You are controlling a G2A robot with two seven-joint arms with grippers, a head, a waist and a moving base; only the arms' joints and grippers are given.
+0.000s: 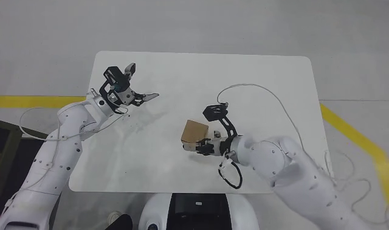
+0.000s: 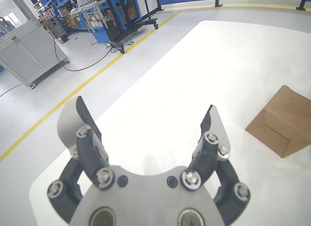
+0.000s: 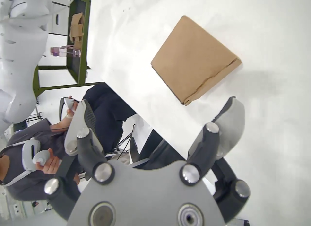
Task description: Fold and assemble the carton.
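Since the carton [image 1: 194, 132] is folded shut, its inside can't be seen; it sits on the white table [image 1: 261, 78] near the middle, toward the robot's edge; right gripper [image 3: 158, 109] is just beside it, jaws spread wide, gripping nothing; left gripper [image 2: 144, 105] is well apart from the carton over the table's left side, likewise wide open with nothing between the fingers.

The left arm reaches forward with the elbow bent, and the left gripper [image 2: 144, 105] is held out with its jaws spread wide, the ribbed black pads [image 2: 88, 117] facing each other. The right arm folds inward, forearm pointing across toward the left side, and the right gripper [image 3: 158, 104] is also spread wide.
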